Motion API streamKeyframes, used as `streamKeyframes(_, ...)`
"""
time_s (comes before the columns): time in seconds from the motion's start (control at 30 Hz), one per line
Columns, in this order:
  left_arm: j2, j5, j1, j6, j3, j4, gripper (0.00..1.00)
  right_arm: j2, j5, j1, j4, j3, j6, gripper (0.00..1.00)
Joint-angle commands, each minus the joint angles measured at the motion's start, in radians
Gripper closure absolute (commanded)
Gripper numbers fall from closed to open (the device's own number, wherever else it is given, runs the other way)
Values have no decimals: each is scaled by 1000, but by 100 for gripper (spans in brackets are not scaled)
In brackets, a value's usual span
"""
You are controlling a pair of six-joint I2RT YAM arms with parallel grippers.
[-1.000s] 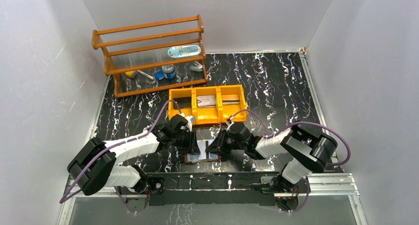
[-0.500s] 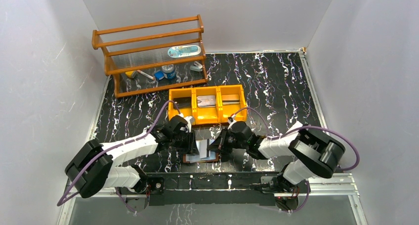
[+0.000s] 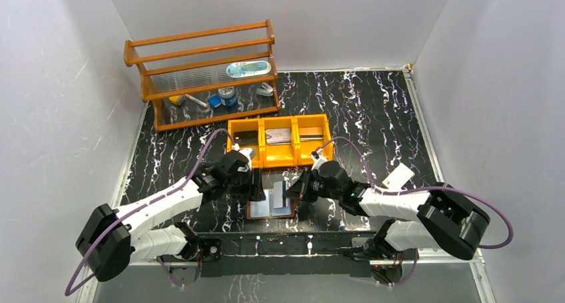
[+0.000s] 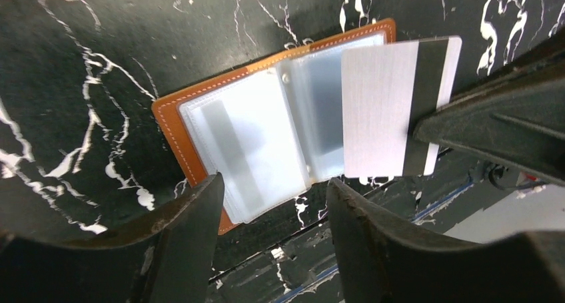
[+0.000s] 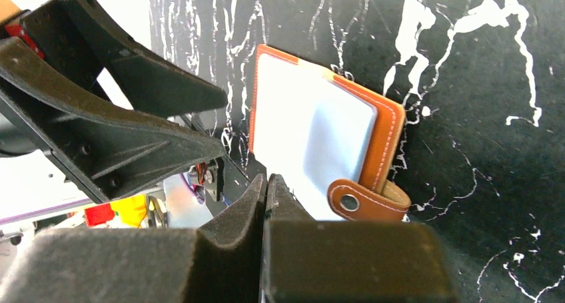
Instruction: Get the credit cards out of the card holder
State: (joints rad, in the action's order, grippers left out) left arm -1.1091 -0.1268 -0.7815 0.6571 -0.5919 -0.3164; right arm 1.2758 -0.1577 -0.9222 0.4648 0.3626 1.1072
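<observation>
The right gripper (image 5: 266,182) now clamps a credit card (image 4: 393,106) drawn clear of the card holder (image 4: 200,123), which lies open on the worktop (image 3: 373,116); the left gripper (image 4: 273,186) has released, jaws parted above it.
</observation>
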Motion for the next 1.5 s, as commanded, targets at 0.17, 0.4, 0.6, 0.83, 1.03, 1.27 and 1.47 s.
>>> streamKeyframes(0.17, 26, 249, 24, -131, -231, -290, 14, -128, 43, 5, -11, 11, -145, 100)
streamKeyframes(0.4, 104, 166, 334, -207, -243, -308, 4, -221, 154, 5, -128, 69, -267, 100)
streamKeyframes(0.6, 221, 330, 383, -246, -181, -253, 2, -253, 260, 5, -214, 163, -498, 100)
streamKeyframes(0.83, 345, 339, 383, -219, -113, -182, 2, -165, 355, 6, -227, 303, -850, 100)
streamKeyframes(1.03, 311, 373, 383, -245, -134, -198, 2, 13, 339, 5, -292, 476, -1197, 100)
streamKeyframes(1.27, 315, 394, 383, -254, -148, -218, 2, 207, 408, 5, -381, 650, -1483, 100)
streamKeyframes(1.47, 349, 405, 382, -254, -140, -215, 2, 336, 396, 7, -422, 721, -1730, 100)
